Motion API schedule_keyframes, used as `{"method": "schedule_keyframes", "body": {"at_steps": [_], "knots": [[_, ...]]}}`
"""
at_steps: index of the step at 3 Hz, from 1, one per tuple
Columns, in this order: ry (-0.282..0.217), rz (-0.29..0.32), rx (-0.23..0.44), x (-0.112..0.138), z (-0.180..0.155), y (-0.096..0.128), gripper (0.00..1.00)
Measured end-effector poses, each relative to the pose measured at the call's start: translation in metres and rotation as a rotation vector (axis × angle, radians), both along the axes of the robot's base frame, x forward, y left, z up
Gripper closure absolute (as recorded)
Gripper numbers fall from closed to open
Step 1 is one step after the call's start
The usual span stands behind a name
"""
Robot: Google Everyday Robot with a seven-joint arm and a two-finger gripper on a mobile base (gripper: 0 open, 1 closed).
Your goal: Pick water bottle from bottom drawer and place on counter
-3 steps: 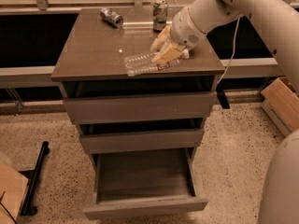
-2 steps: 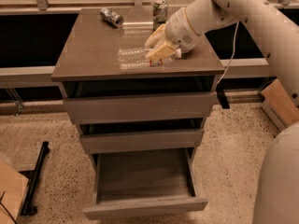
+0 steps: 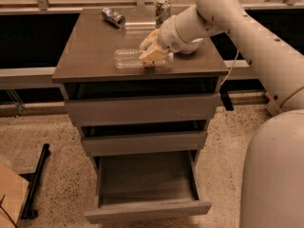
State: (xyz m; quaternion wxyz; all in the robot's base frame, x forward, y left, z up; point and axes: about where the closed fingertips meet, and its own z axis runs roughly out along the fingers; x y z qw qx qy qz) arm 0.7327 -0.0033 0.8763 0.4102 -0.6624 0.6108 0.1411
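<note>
The water bottle (image 3: pixel 129 59) lies on its side on the counter (image 3: pixel 88 49), near its middle, cap end to the right. My gripper (image 3: pixel 153 50) is at the bottle's right half, its pale fingers (image 3: pixel 155 55) opening over it from above. The bottom drawer (image 3: pixel 147 212) is pulled out and its dark inside shows nothing in it. The two upper drawers are only slightly out.
A silver can (image 3: pixel 113 17) lies on its side at the counter's back left. Another can (image 3: pixel 162 11) stands upright at the back, just behind my wrist. My arm fills the right side of the view. A black stand (image 3: pixel 35 184) lies on the floor at left.
My gripper has moved left and down with the bottle. The bottle went from tilted above the counter to lying flat on it.
</note>
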Motion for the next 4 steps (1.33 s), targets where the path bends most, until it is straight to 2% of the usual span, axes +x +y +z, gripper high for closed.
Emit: {"method": "schedule_keyframes", "body": {"at_steps": [1,3,4], "knots": [[-0.023,-0.045,-0.049,0.0231,-0.0205,0.0034,0.61],[-0.018,-0.038,-0.048,0.0227,-0.0243,0.008,0.14],[-0.014,-0.034,-0.048,0.0226,-0.0264,0.0103,0.0]]}}
